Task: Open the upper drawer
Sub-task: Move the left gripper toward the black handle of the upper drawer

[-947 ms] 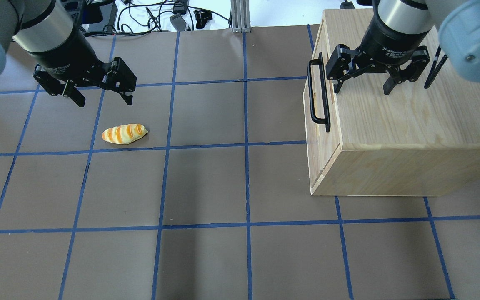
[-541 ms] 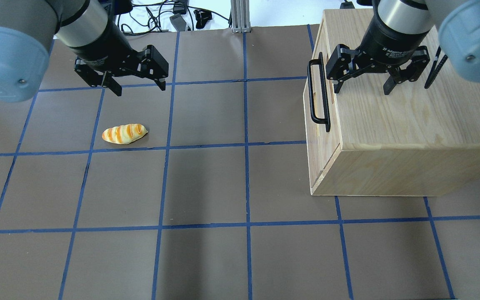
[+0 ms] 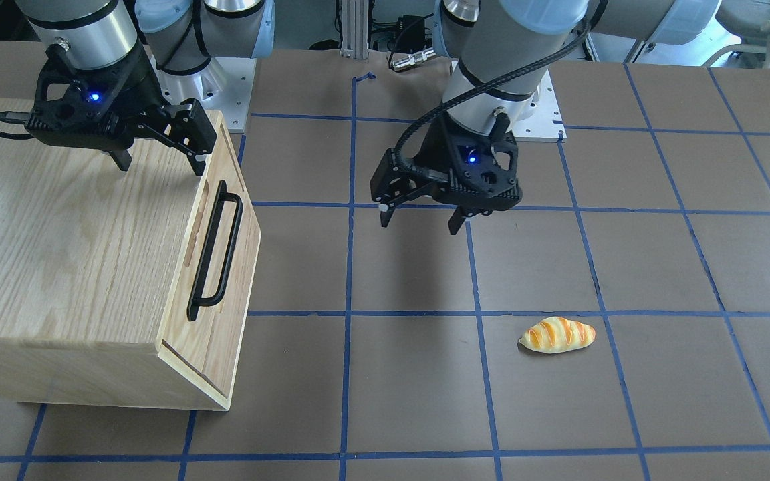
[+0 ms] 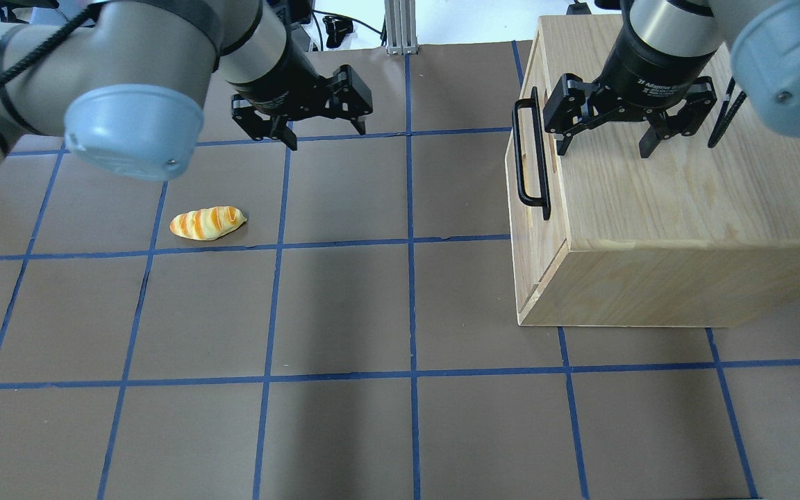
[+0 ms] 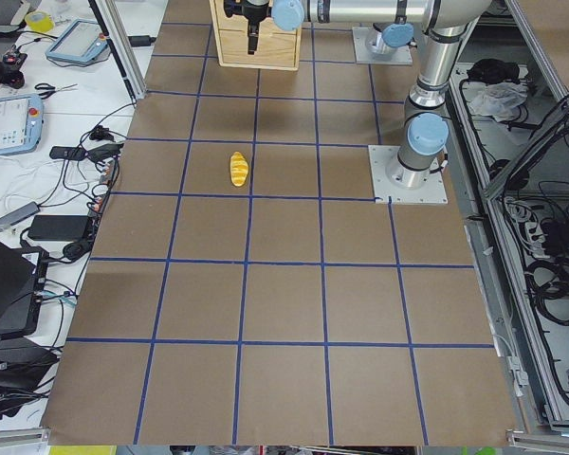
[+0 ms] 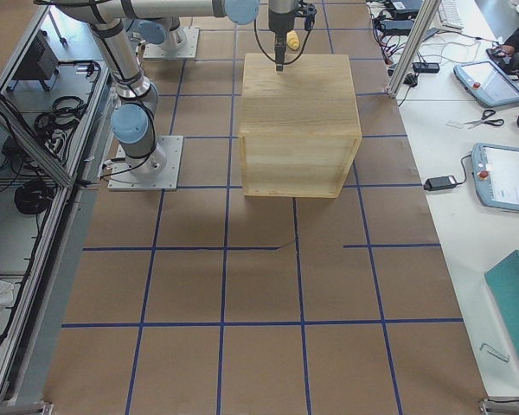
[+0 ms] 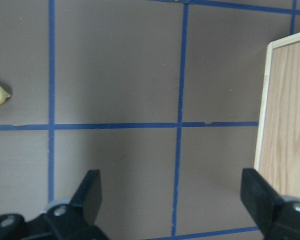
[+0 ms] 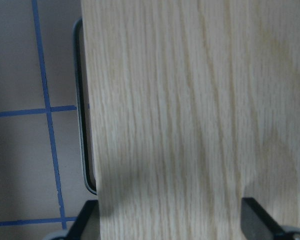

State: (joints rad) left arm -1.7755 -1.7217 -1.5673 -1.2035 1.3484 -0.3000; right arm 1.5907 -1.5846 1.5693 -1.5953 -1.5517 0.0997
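The light-oak cabinet (image 4: 678, 180) stands at the table's right. Its upper drawer (image 3: 232, 220) sits flush and shut, with the long black bar handle (image 4: 531, 157) on its front; the handle also shows in the front view (image 3: 215, 250) and the right wrist view (image 8: 80, 115). My right gripper (image 4: 603, 151) is open and empty, hovering over the cabinet top just behind the handle. My left gripper (image 4: 326, 135) is open and empty above the mat, left of the cabinet. In the left wrist view the cabinet's edge (image 7: 290, 125) lies to the right of the open fingers (image 7: 90, 192).
A toy bread loaf (image 4: 207, 223) lies on the brown mat at the left, also in the front view (image 3: 557, 334). Blue tape lines grid the mat. Cables and a metal post (image 4: 400, 28) sit past the far edge.
My left arm has swung right, from above the bread's left to the mat's middle back, nearer the cabinet. The right gripper and the drawer have not moved.
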